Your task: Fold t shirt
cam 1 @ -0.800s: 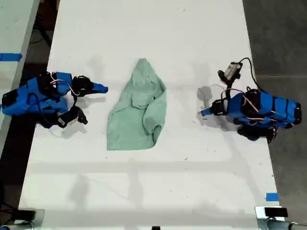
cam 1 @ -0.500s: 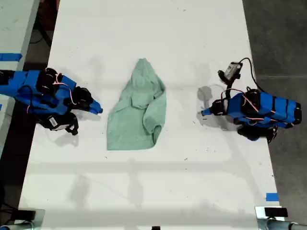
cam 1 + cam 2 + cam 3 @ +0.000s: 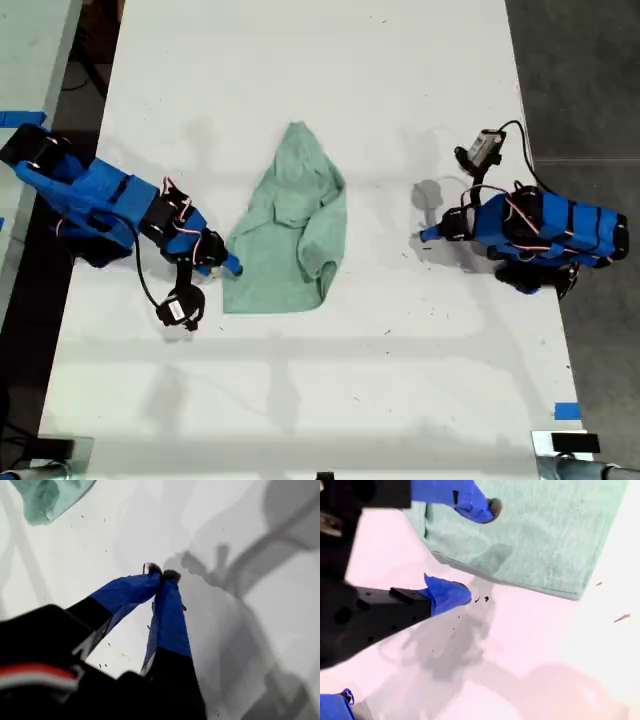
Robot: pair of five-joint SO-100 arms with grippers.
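— Which step is this?

— The start of a fold, by the look of it. The second gripper (image 3: 476, 550) is at the bottom corner of the t shirt (image 3: 290, 230) on the exterior view's left. Its jaws are spread wide and hold nothing. One finger hangs over the mint cloth and the other over the bare table (image 3: 300, 60) just beside the hem.

— Is it touching the cloth?

— No, it is hovering above it.

— And the shirt itself?

— It lies rumpled in the middle of the table. The rounded narrow end points to the top of the exterior view and the straight hem is toward the bottom.

— What about the other arm?

— The first gripper (image 3: 162, 574) sits well apart from the shirt, on the exterior view's right. Its fingertips are pressed together on nothing, low over the table.

— So what does the next move call for?

— Probably dropping the lower finger under the hem, pinching that corner, then lifting it and carrying it across.
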